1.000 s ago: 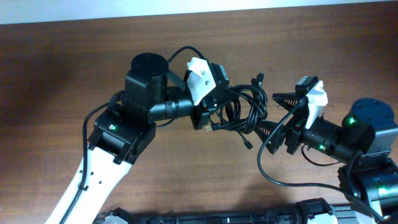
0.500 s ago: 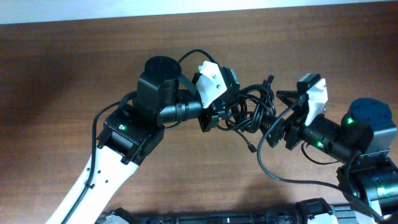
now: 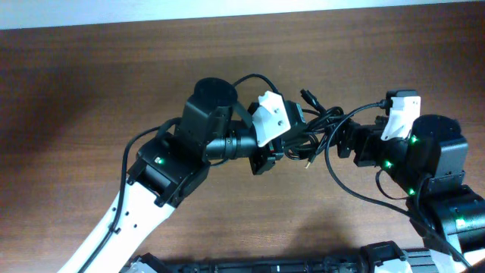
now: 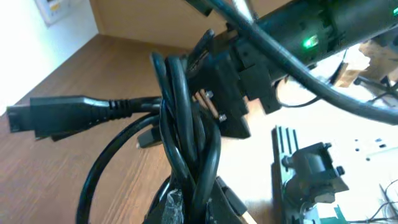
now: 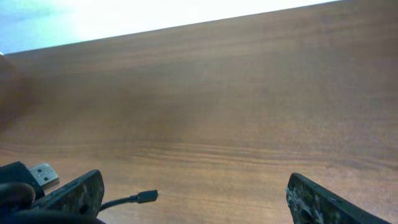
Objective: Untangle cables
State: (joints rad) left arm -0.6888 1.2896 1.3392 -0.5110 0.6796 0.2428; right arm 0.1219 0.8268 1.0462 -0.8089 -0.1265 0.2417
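The cables (image 3: 317, 127) form a black tangled bundle held off the wooden table between my two grippers. My left gripper (image 3: 289, 144) is shut on the bundle's left side. In the left wrist view the cables (image 4: 185, 127) rise from between its fingers (image 4: 214, 208), and a thick plug (image 4: 50, 118) sticks out to the left. My right gripper (image 3: 342, 141) stands open just right of the bundle. In the right wrist view its fingers (image 5: 78, 193) are spread wide, and a thin cord's small plug (image 5: 148, 196) pokes in beside the left one. A metallic plug (image 5: 41, 175) shows at the far left.
The wooden table (image 3: 91, 83) stretches under both arms. The right arm's own thick black wire (image 3: 356, 193) loops below the bundle. A black rail (image 3: 250, 265) runs along the table's front edge.
My left arm has carried the bundle to the right. The right gripper has drawn back to the right and turned, and the bundle now looks more stretched between the two.
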